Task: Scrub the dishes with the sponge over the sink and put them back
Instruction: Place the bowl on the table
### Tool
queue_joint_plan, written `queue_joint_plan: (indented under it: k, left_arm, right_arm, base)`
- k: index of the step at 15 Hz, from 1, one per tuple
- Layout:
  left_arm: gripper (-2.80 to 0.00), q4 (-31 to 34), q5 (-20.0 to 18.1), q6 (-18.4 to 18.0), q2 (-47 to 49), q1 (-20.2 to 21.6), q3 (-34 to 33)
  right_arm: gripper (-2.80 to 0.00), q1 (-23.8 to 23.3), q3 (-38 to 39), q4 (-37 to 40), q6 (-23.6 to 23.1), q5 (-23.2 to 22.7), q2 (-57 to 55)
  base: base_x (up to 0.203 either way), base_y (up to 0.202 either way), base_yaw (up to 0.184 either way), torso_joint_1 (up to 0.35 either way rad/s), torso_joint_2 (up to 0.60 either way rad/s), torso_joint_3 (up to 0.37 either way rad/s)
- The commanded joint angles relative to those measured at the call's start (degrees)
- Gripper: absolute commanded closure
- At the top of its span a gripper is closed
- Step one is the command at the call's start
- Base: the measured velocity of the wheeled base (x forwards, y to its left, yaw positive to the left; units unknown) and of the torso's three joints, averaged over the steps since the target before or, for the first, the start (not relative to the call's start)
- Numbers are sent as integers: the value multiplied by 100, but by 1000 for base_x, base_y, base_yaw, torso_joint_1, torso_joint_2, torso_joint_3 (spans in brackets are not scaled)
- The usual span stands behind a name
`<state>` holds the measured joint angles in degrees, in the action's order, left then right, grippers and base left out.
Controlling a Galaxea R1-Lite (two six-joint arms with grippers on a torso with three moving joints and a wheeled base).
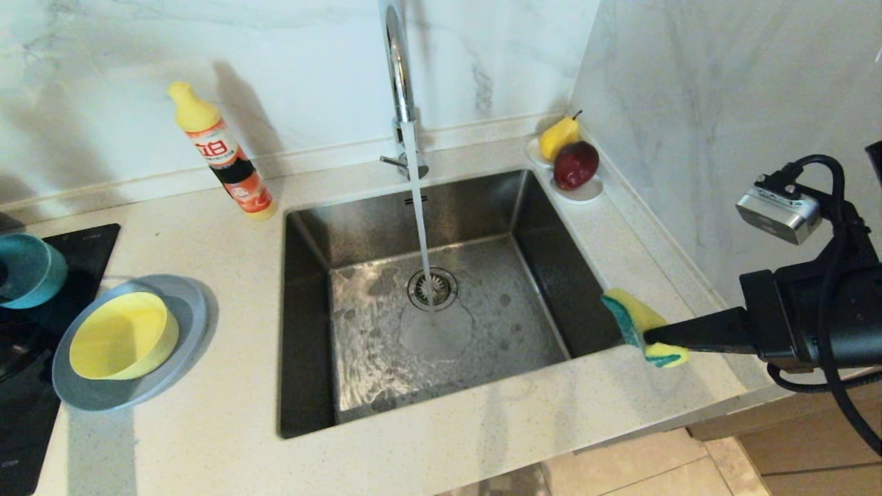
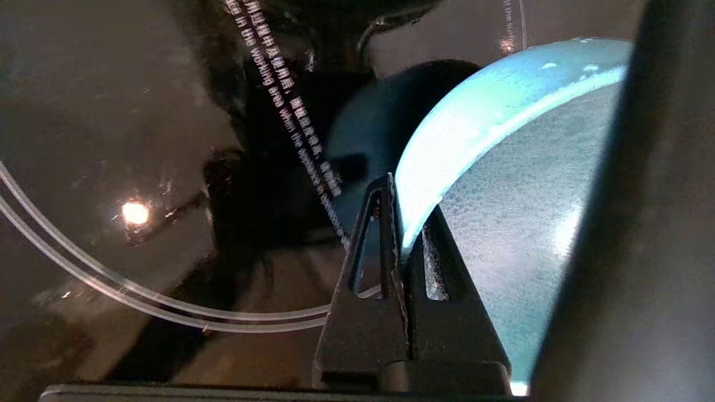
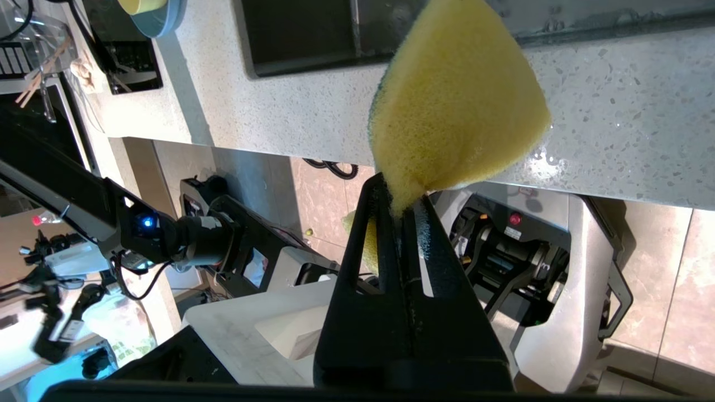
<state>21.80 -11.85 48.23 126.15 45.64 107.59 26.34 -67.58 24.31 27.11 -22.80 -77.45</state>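
My left gripper (image 2: 403,240) is shut on the rim of the small teal bowl (image 2: 503,184). The bowl (image 1: 27,269) hangs tilted above the black cooktop (image 1: 83,248) at the far left; all but the gripper's tip is outside the head view. The yellow-green bowl (image 1: 124,335) sits in the grey-blue plate (image 1: 186,310) on the counter left of the sink (image 1: 524,227). At the sink's front right corner, my right gripper (image 1: 651,337) (image 3: 399,204) is shut on the yellow sponge (image 1: 641,324) (image 3: 455,100), held just above the counter.
Water runs from the chrome faucet (image 1: 398,69) onto the drain strainer (image 1: 433,288). A dish soap bottle (image 1: 224,162) stands behind the sink's left corner. A white dish (image 1: 586,194) with a pear (image 1: 558,136) and apple (image 1: 576,165) sits in the back right corner by the wall.
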Motion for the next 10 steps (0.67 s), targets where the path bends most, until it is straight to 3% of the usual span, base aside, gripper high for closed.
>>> queue_joint_plan:
  k: [1,7,10]
  left_arm:
    - [0,86,230,11,94,-137,7]
    - [0,620,216,30,-75,-143,13]
    - [0,887,12,41,-304,-139,10]
  right_arm:
    - [0,2,8,12,13,-14,-42]
    - [0,2,46,12,14,-18,63]
    - [0,-6,105,12,22,-76,120]
  base:
    - [0,0,0,0,0,0]
    - [0,0,0,0,0,0]
    - [0,0,0,0,0,0]
